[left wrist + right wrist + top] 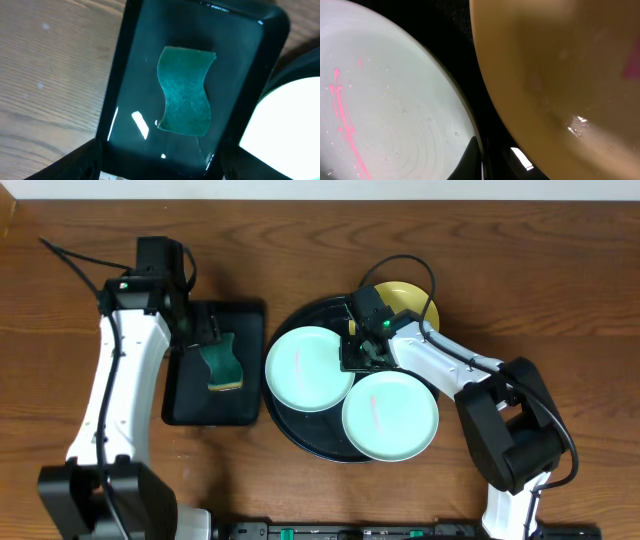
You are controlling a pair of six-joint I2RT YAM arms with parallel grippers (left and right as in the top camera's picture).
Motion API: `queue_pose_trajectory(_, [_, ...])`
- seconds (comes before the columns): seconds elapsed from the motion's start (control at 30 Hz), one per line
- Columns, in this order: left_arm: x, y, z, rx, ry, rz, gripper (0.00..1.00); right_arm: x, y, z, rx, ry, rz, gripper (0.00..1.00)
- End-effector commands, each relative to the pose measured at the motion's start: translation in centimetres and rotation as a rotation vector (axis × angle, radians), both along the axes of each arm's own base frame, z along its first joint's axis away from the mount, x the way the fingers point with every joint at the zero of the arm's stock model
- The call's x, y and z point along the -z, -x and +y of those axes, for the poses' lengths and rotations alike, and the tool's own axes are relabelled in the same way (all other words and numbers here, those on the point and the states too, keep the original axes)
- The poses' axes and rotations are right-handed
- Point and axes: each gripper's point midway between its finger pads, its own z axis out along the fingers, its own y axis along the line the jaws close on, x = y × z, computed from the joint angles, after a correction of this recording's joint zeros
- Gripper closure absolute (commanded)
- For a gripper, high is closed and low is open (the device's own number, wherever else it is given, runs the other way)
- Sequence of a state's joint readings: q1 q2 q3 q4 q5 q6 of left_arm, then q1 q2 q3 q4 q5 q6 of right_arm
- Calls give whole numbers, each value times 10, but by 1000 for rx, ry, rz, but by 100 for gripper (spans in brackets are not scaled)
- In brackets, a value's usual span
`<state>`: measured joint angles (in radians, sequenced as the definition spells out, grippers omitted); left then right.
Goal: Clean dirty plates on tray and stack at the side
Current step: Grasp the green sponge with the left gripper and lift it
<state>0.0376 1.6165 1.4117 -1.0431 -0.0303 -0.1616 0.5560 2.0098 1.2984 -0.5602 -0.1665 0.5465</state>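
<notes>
Yellow plate (555,70) just beside my right claw (362,354), closed | only overhead shows round tray (290,430) whole | left claw (213,338) spread above sponge (186,92)

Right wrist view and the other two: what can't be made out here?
- Right gripper: shut, but on what is unclear. Its own wrist hides the fingertips overhead, though the right wrist view shows them at the white plate's rim.
- Yellow plate: the right arm covers part overhead; it is too blurred in the right wrist view to judge dirt.
- Left gripper: its height over the sponge is unclear.
</notes>
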Motion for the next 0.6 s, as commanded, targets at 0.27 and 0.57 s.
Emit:
queue_pose_trajectory(0.27, [71,-1,-7,-15,60,205,41,8,-1,6,3,1,8,99])
queue_pose_trajectory(0.57, [105,-8,-13,-13,101,211,46,8,-1,6,3,1,8,98])
